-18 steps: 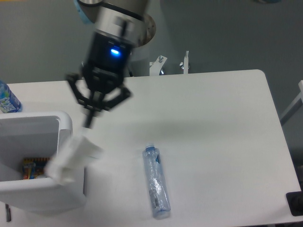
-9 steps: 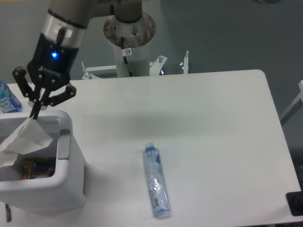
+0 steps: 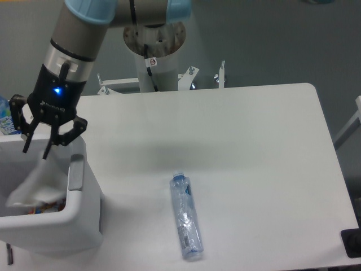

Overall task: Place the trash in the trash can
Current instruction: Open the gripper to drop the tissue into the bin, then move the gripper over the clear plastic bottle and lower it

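Hanging spread apart and gripping nothing, the fingers (image 3: pixel 25 148) of the gripper (image 3: pixel 36 151) are hovering over the trash can (image 3: pixel 79 226). Below them the wrapper (image 3: pixel 36 183) is falling blurred into the bin, partly hidden. The crushed bottle (image 3: pixel 186 217) is lying on the table (image 3: pixel 254 158), well apart.

The desk (image 3: pixel 254 141) is white, and so is the bin (image 3: pixel 73 226). The crushed bottle (image 3: pixel 186 217) is clear with a bluish label, the wrapper (image 3: pixel 36 183) white. The pincer (image 3: pixel 36 151) is black with a blue light above.
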You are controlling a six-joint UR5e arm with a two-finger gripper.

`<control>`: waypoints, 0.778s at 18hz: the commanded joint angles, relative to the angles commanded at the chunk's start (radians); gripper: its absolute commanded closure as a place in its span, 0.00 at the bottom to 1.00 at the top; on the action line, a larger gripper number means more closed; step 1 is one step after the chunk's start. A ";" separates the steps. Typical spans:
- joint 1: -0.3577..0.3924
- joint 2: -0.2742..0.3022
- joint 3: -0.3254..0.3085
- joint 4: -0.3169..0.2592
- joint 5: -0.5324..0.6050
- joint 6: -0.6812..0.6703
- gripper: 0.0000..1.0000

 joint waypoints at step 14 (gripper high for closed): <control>0.273 -0.126 0.086 -0.023 0.121 0.107 0.00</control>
